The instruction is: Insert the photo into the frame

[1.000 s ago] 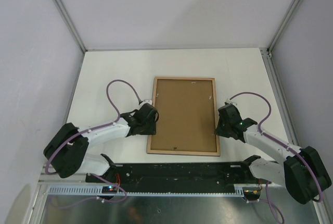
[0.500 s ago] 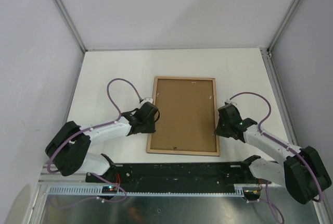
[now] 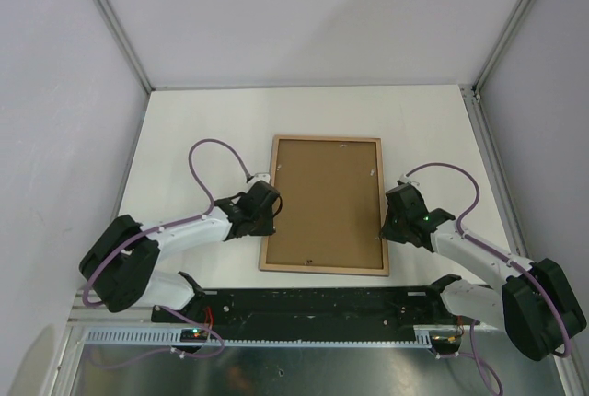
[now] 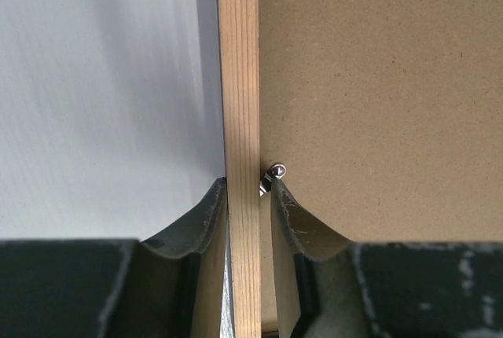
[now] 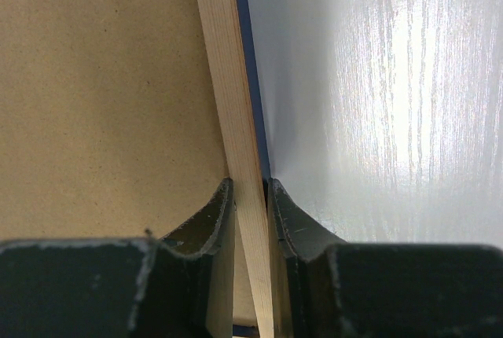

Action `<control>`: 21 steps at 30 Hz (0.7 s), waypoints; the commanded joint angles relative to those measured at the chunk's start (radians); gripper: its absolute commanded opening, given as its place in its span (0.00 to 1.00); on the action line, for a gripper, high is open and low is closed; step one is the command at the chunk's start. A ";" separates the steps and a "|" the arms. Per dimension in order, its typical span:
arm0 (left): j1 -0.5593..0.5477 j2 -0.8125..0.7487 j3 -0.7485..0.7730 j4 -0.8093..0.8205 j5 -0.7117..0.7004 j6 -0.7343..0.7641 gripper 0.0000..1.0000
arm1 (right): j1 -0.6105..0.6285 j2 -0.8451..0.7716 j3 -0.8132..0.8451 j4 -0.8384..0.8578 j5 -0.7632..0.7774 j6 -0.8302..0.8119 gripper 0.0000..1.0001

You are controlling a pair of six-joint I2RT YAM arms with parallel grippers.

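Note:
The frame (image 3: pixel 322 270) lies face down in the middle of the table, its light wood back up, with the brown backing board (image 3: pixel 327 203) inside it. The photo is not in view. My left gripper (image 3: pixel 265 207) straddles the frame's left rail (image 4: pixel 238 78), one finger on the table side and one over the backing board (image 4: pixel 377 78), its tip at a small metal clip (image 4: pixel 277 171). My right gripper (image 3: pixel 391 216) straddles the right rail (image 5: pixel 220 63), fingers tight against both sides; a thin navy edge shows beside it. Both grippers (image 4: pixel 250 185) (image 5: pixel 249 182) are closed on the rails.
The white table (image 3: pixel 202 120) is walled by grey panels at left, right and back. A black rail (image 3: pixel 313 308) with the arm bases runs along the near edge. Purple cables loop from both wrists beside the frame.
The left arm has shifted very slightly toward the frame. The frame and the right arm have not moved.

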 commanded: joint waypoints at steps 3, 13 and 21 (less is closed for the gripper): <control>0.000 0.047 0.004 -0.034 -0.059 -0.001 0.00 | -0.003 -0.027 -0.006 -0.020 0.024 0.006 0.03; 0.000 0.033 0.001 -0.054 -0.026 0.040 0.00 | -0.019 -0.091 0.017 0.006 0.032 -0.002 0.50; -0.001 0.020 -0.011 -0.054 0.009 0.044 0.00 | -0.061 -0.009 0.153 0.076 0.154 -0.033 0.65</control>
